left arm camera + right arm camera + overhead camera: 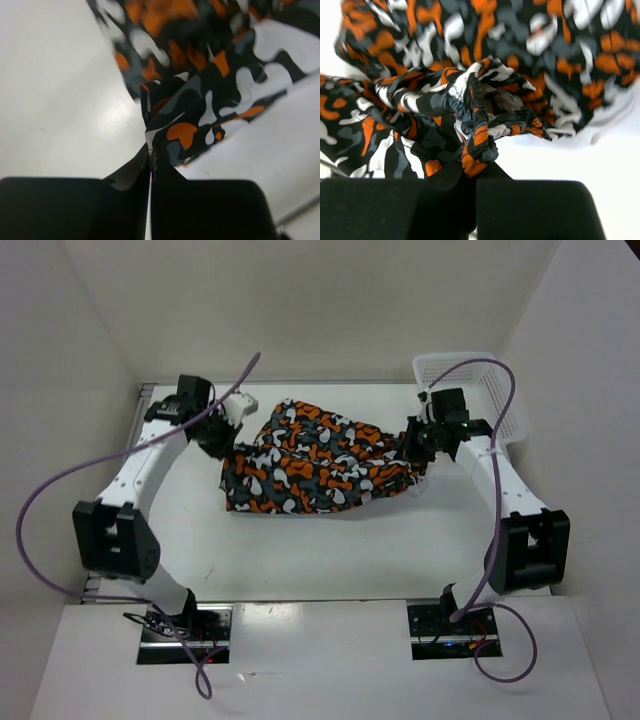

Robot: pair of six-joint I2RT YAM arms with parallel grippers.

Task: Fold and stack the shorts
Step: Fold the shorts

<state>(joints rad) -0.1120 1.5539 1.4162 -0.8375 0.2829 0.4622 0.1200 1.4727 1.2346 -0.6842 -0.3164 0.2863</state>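
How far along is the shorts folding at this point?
Early. Done: both tools have a hold, the left tool shut on the left edge of the shorts, the right tool shut on bunched cloth at their right end. In hand: the shorts lie rumpled between them. Left: a neat fold and stacking; no stack shows.

Left hand [150, 155] and right hand [470, 167] turned inward, both pinched shut on the shorts [310, 462]

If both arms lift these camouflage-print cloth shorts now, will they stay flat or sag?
Probably sag: the camouflage-print cloth shorts lie crumpled and creased between the pinches. Likely light; the left fingers hold just a thin corner.
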